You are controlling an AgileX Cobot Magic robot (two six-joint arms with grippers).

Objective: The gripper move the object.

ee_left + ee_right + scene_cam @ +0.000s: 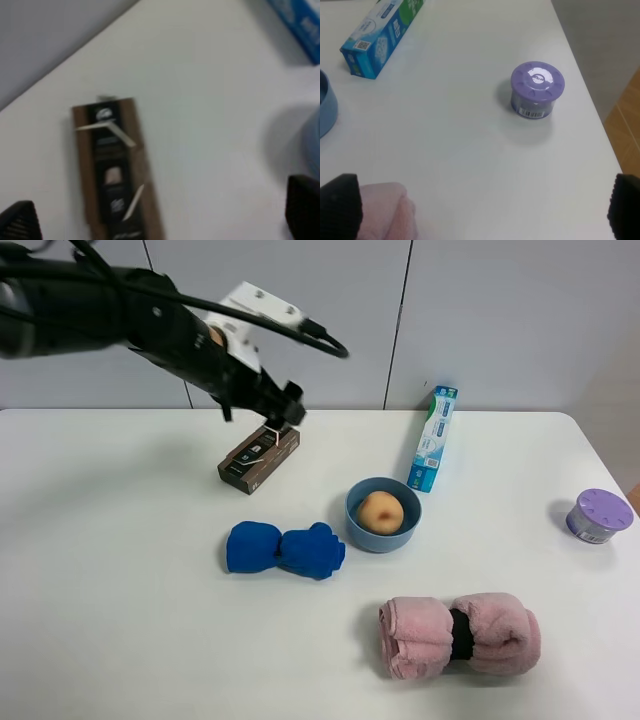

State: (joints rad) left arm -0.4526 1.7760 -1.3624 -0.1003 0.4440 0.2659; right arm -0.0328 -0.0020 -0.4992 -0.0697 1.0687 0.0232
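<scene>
The object, a small orange-tan fruit [380,511], lies in the blue bowl [355,518] at the table's middle. My left gripper [283,408] hangs over the table a little left of its middle, just above a brown box [258,458], well apart from the fruit. In the left wrist view this gripper [160,215] is open and empty, with its fingertips [20,220] wide apart over the brown box [117,170]. The fruit is out of both wrist views. My right gripper [482,207] is open and empty; it does not show in the exterior view.
A blue-and-green carton [435,438] lies behind the bowl. A purple lidded container [598,516] stands near the right edge and shows in the right wrist view [537,90]. A rolled blue cloth [285,548] lies left of the bowl. A pink rolled towel [460,635] lies in front.
</scene>
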